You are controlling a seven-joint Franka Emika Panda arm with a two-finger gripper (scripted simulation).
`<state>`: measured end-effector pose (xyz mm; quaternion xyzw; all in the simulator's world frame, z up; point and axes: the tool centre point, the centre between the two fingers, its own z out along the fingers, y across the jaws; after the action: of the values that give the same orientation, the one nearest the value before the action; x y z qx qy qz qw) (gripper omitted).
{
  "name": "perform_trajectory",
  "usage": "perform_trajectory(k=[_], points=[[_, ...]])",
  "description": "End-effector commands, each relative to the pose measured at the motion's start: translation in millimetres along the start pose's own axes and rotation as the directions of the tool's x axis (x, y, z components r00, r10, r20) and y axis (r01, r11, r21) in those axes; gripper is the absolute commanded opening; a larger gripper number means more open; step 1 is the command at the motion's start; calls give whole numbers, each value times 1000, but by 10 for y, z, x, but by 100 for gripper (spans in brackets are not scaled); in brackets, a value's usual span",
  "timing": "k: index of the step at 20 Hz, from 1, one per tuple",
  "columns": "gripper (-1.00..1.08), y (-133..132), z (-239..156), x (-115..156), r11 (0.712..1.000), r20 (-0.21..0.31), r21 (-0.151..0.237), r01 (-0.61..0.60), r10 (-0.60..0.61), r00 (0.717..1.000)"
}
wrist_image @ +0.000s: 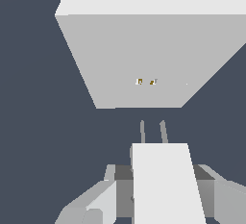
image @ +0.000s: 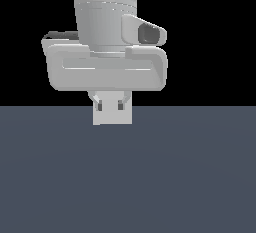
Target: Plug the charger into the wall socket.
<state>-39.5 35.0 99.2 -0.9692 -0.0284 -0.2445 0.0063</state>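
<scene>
Shown largest, the wall socket (wrist_image: 144, 50) faces the wrist camera, its two holes (wrist_image: 145, 81) ahead of the charger's prongs (wrist_image: 153, 131) but apart from them. Fingers (wrist_image: 113, 189) are closed on the charger (wrist_image: 166, 184), held above the floor (image: 128, 177). Step judged: alignment before insertion; next, advance straight, prongs matched to holes.

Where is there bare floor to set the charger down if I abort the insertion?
Bare grey floor lies on both sides of the gripper and the charger in the exterior view. Tightest is the gap between the prongs and the wall socket.
</scene>
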Motion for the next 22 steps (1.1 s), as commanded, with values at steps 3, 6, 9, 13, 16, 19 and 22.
perform_trajectory(k=[3, 6, 9, 13, 16, 19, 22], points=[[-100, -1, -10, 8, 1000, 1, 6, 9, -9, 1000], [-100, -2, -9, 6, 1000, 2, 7, 10, -10, 1000], [-100, -4, -9, 6, 1000, 2, 7, 10, -10, 1000], [-100, -2, -4, 9, 1000, 3, 7, 9, -10, 1000], [-100, -3, 11, 37, 1000, 3, 7, 9, -10, 1000], [-100, -2, 35, 89, 1000, 2, 7, 9, -9, 1000], [-100, -3, 73, 166, 1000, 2, 8, 8, -8, 1000]])
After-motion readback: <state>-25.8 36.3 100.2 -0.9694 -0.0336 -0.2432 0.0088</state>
